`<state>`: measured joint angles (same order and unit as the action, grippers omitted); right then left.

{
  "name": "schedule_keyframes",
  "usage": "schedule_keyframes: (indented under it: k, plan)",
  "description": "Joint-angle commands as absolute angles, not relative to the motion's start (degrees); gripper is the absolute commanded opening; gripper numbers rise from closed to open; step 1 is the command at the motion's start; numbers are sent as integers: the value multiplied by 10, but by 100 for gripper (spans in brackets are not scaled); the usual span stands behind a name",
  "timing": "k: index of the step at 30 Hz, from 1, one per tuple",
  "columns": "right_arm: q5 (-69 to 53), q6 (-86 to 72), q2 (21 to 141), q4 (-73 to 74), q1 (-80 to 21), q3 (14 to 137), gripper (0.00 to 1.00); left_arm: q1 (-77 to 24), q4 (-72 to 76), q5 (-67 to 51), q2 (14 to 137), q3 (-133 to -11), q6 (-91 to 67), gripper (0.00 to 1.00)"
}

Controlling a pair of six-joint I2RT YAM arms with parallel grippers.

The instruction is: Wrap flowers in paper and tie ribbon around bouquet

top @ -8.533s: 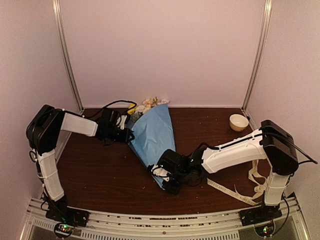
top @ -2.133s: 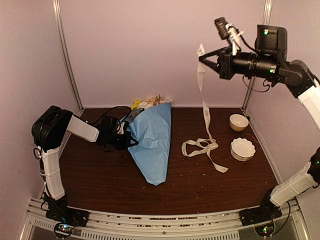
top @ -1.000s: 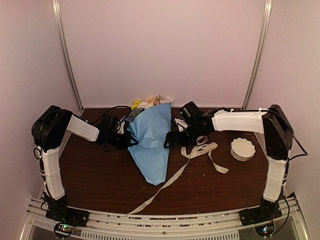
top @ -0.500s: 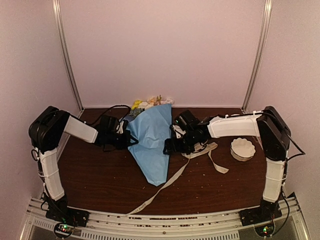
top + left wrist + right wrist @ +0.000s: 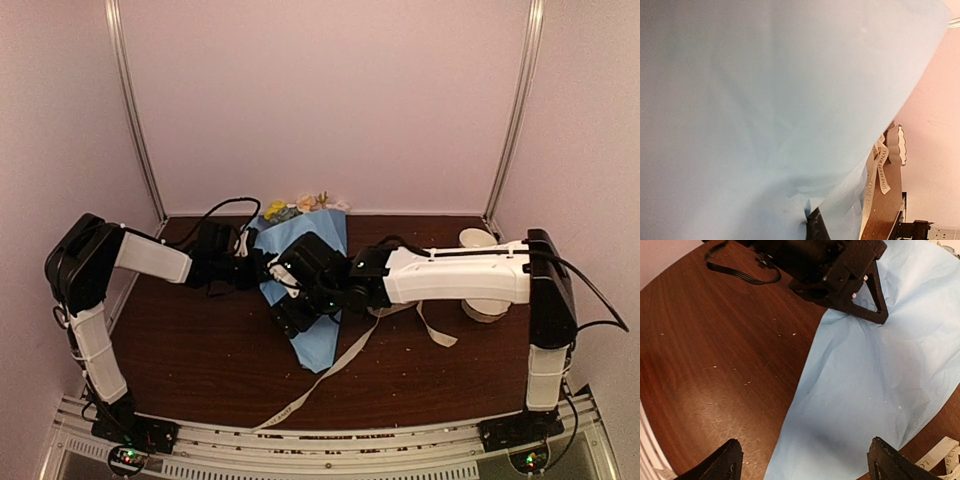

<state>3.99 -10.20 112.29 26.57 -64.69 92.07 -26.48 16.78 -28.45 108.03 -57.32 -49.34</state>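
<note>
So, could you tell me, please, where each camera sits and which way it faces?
Top external: above and behind the bases, looking down at the table; both arms show, left gripper and right gripper at the bouquet.
Left wrist: pressed against the bouquet, facing towards the ribbon; its own fingers barely show.
Right wrist: above the bouquet, looking down; its own open fingertips frame the bottom.
Shared: top and right wrist views both show the left gripper shut on the bouquet's edge.
</note>
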Motion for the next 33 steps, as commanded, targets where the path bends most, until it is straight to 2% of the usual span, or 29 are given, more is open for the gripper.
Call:
schedule_keyframes:
  k: [1,13,19,24,28,30,33]
  plan:
    - [118,-61,1185,281,-644,949,88,-270,224,-290,1056,-563,-518,0]
    - [310,-16,1307,279,-675,1018,88,-271,253,-298,1058,-550,-539,0]
    - [325,-3,1320,279,-689,1032,96,-271,258,-300,1063,-554,-539,0]
    - [347,-5,1354,306,-688,1078,100,-272,257,-299,1062,-554,-539,0]
    - [355,-3,1356,305,-689,1090,99,-272,257,-302,1065,-554,-539,0]
    - [368,-4,1363,304,-686,1091,90,-272,258,-300,1064,-553,-538,0]
    - [381,-16,1377,320,-683,1100,62,-272,252,-299,1065,-554,-535,0]
